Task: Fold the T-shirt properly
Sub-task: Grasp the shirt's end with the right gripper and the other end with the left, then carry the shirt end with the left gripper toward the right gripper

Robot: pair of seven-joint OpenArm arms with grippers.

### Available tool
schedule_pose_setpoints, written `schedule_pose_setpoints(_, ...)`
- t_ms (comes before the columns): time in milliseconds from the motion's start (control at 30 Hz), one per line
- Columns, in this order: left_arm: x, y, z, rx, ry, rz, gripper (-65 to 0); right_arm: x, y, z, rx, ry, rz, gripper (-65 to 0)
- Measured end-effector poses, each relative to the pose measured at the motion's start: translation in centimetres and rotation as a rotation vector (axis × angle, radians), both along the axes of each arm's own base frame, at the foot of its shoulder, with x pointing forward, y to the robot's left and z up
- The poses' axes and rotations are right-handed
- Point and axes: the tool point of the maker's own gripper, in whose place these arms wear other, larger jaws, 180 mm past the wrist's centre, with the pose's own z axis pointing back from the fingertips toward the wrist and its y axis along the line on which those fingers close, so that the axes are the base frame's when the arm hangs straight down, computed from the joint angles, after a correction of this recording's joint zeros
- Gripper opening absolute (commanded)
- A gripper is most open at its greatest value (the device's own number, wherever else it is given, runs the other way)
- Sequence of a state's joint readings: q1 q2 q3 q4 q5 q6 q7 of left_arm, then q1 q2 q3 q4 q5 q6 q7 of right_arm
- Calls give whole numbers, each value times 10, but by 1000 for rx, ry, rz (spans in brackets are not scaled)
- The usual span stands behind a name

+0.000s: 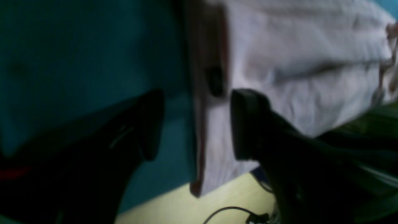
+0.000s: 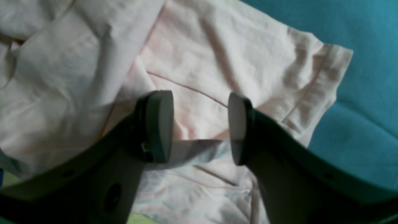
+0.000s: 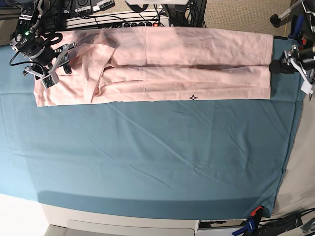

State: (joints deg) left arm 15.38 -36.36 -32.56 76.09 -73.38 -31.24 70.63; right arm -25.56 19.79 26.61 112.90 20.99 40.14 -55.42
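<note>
The T-shirt (image 3: pixel 162 64) lies stretched in a long, narrow folded band along the far edge of the counter (image 3: pixel 147 157), on the teal cloth (image 3: pixel 147 142), with a small black mark showing near its near edge. The right pincer (image 2: pixel 200 127) hangs over the sleeve end of the shirt with its jaws about half open, pink fabric showing in the gap between the pads (image 2: pixel 160 124); nothing is gripped, and whether the pads touch the cloth I cannot tell. The left pincer (image 1: pixel 196 124) is at the other end, jaws likewise about half open and straddling the shirt's hemmed edge: one finger over the teal cloth, the other over the shirt, released, clamping nothing.
</note>
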Motion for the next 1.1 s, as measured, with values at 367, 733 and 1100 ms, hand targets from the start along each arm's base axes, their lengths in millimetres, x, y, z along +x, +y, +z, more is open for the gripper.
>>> schedule_pose_setpoints(367,9,-13,-4,-173,-25,66,-300,2,0,2,2,-9,-4,-363)
schedule_pose_setpoints(733,5,-54,-12,-245,-2,-41,-510,3,-2,2,3,-15,-25,-363)
schedule_pose_setpoints(1100,1,-103,22,-153,-144,-343,-650,0,-42,3,-55,-39,-329,-364)
